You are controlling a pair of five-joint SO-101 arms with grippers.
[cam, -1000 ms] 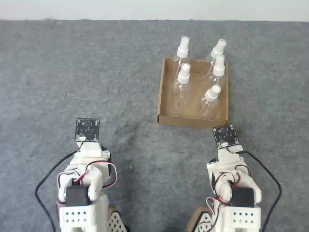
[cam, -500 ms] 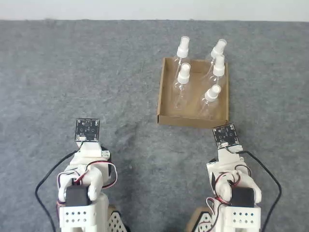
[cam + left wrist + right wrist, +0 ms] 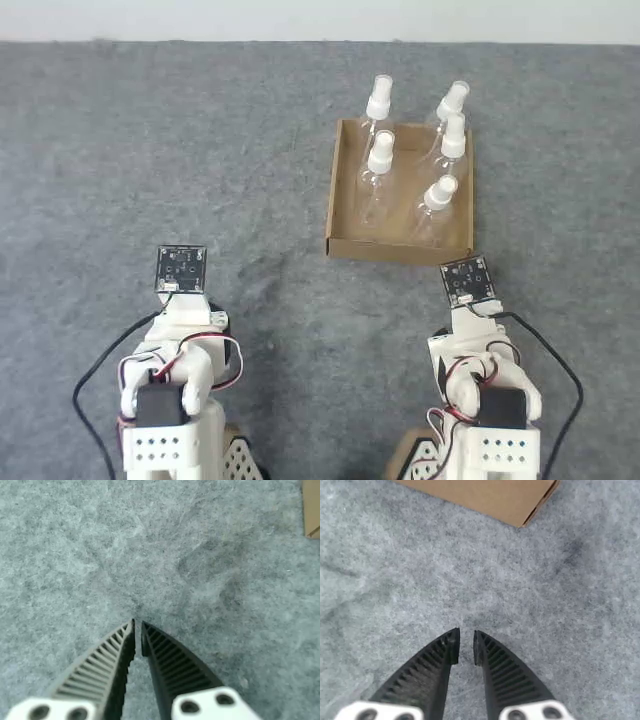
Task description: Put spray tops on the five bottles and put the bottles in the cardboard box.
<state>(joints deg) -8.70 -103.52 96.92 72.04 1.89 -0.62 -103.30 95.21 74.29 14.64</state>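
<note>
The cardboard box (image 3: pixel 398 249) sits on the grey carpet at the back right. Several clear bottles stand upright inside it, each with a white spray top, among them one at the back left (image 3: pixel 378 98), one in the middle (image 3: pixel 381 152) and one at the front right (image 3: pixel 439 192). Both arms are drawn back at the near edge. My left gripper (image 3: pixel 137 623) is shut over bare carpet with nothing in it. My right gripper (image 3: pixel 466 632) is shut too, holding nothing, just short of the box's near wall (image 3: pixel 485 495).
Grey carpet (image 3: pixel 180 150) covers the whole table. The left arm (image 3: pixel 180 335) and the right arm (image 3: pixel 472 335) sit folded at the front. A corner of the box (image 3: pixel 312 505) shows in the left wrist view.
</note>
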